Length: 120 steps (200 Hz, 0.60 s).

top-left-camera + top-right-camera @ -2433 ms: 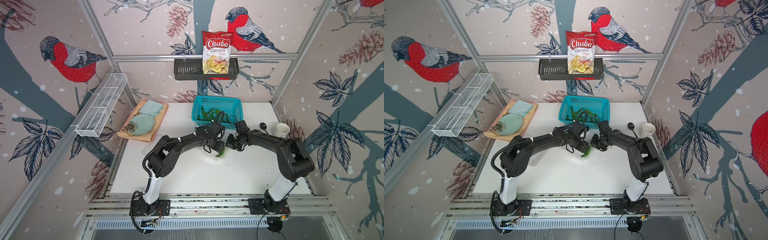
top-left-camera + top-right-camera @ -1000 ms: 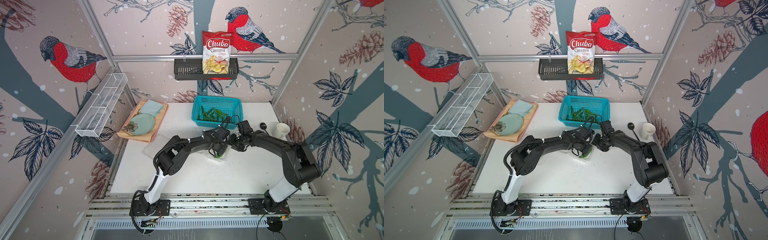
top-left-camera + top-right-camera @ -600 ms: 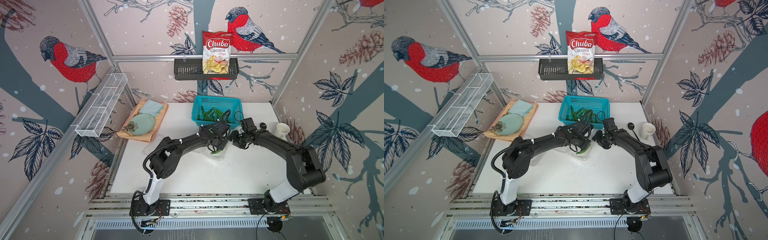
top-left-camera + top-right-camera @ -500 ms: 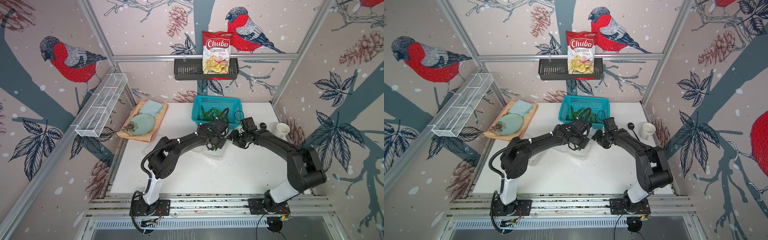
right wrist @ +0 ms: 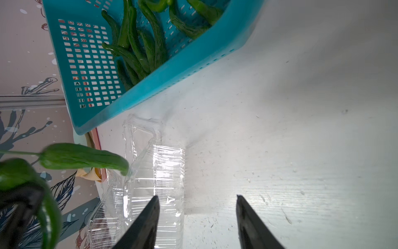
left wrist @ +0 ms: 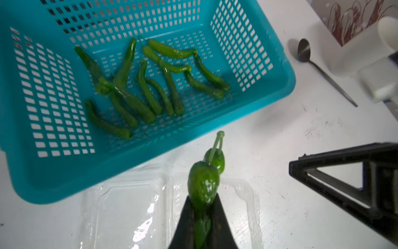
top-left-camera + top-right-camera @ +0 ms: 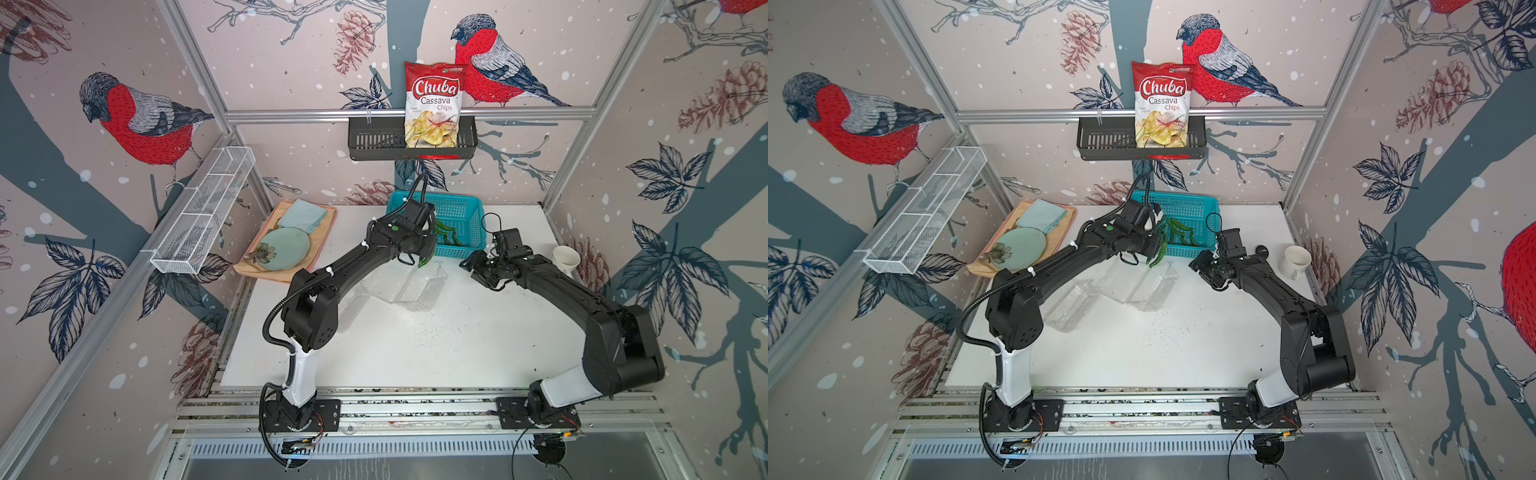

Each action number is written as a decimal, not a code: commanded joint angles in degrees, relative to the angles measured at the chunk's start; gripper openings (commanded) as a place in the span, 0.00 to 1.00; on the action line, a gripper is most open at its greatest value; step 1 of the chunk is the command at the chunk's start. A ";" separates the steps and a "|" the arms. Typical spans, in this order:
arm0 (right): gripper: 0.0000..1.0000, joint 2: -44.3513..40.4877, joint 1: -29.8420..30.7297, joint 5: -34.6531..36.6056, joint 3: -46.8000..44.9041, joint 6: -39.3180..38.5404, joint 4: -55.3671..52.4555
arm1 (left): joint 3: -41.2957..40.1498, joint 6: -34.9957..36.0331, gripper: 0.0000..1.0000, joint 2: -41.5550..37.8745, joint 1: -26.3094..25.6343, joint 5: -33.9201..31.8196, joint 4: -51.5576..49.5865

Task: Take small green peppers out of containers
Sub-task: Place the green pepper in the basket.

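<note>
**A:** Any writing?

**B:** Only on the chip bag point(image 7: 434, 106) in the black wall rack point(image 7: 374, 143): "Chuba Cassava Chips". It shows in both top views alone.

**A:** And the small green peppers point(image 6: 172, 90)?

**B:** Slim, curved and glossy. About a dozen lie in the turquoise basket point(image 6: 258, 86). The left gripper point(image 6: 202, 197) pinches two more, stems up, above an open clear clamshell point(image 6: 129, 207) beside the basket.

**A:** The right gripper point(image 5: 197, 197)?

**B:** Jaws apart, empty, near that clamshell. The left wrist view adds a spoon point(image 6: 304, 50).
</note>
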 commanded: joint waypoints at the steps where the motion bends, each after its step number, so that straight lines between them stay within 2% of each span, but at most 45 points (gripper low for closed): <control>1: 0.57 -1.21 -1.02 -0.36 -1.04 0.13 -0.83 | 6.57 -1.67 0.09 3.11 1.52 2.20 -1.10; 49: 0.57 -3.39 -2.28 -0.13 -4.03 0.13 -1.28 | 27.64 -4.39 0.10 17.79 5.76 3.30 1.08; 69: 0.57 -4.69 -2.41 0.52 -5.27 0.12 -1.87 | 32.59 -6.60 0.10 24.04 7.37 3.35 3.01; 87: 0.57 -5.80 -2.58 1.03 -6.58 0.13 -2.21 | 32.11 -8.68 0.10 27.67 8.57 4.12 5.08; 120: 0.57 -7.21 -2.76 1.83 -9.06 0.29 -1.97 | 25.20 -11.06 0.10 30.11 9.47 4.58 10.11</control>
